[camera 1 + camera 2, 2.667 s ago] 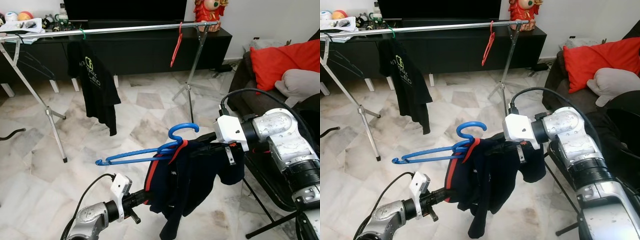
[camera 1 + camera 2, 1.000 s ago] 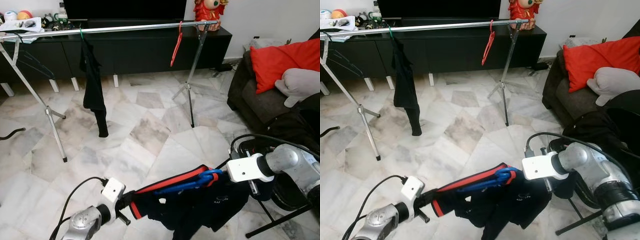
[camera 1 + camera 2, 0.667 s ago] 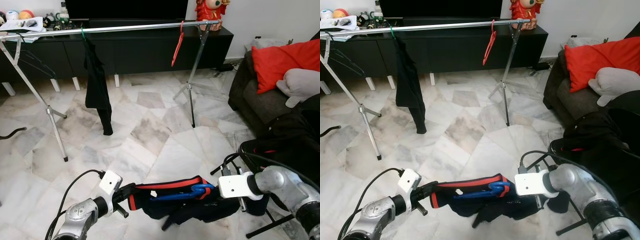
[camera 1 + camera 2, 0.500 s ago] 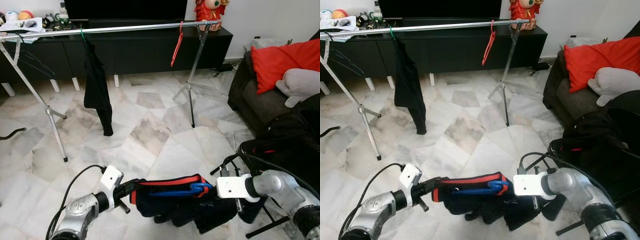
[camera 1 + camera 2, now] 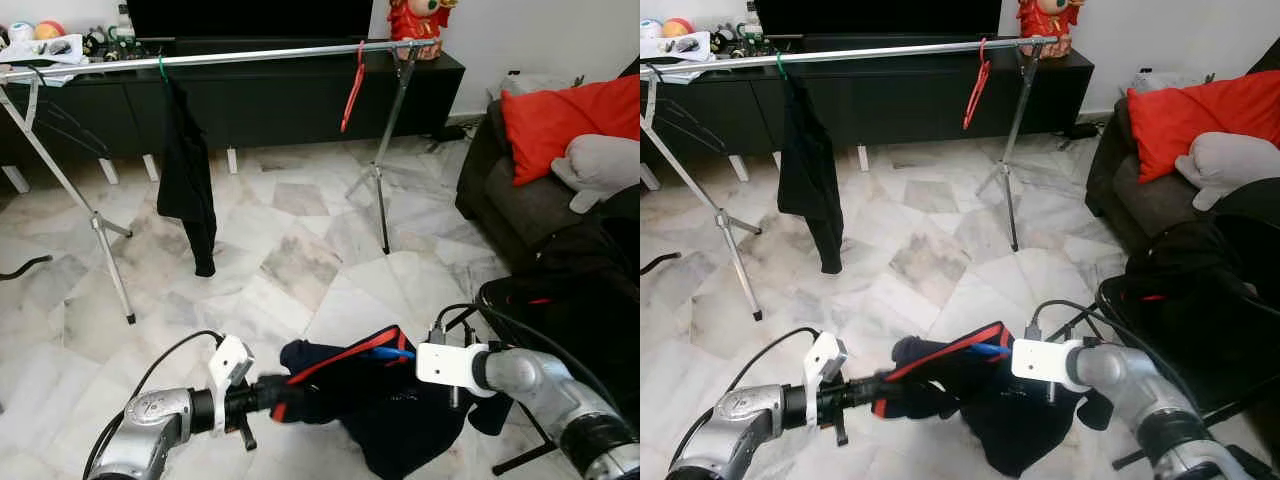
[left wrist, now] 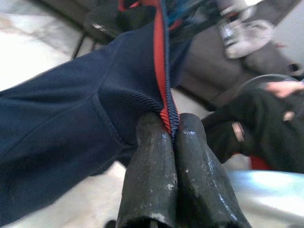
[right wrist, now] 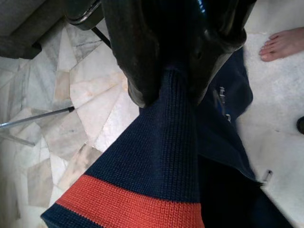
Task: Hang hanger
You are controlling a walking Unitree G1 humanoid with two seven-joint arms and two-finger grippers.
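The left gripper (image 6: 170, 137) has its fingers pinched tight on the red-trimmed hem of a navy garment (image 5: 400, 400) — the right gripper (image 7: 175, 71) clamps the knit collar opposite. A blue hanger (image 5: 378, 352) lies inside the garment between them. Beyond stands the clothes rail (image 5: 250, 57), carrying 1 red hanger (image 5: 352, 88).

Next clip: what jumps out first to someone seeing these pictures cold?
A navy garment with red trim stretched low between both arms: the left pincer is shut on its red-edged hem, the right pincer clamps the knit at the other end, and a blue hanger peeks out of it. Beyond, a silver clothes rail carries a black shirt and a bare red hanger.
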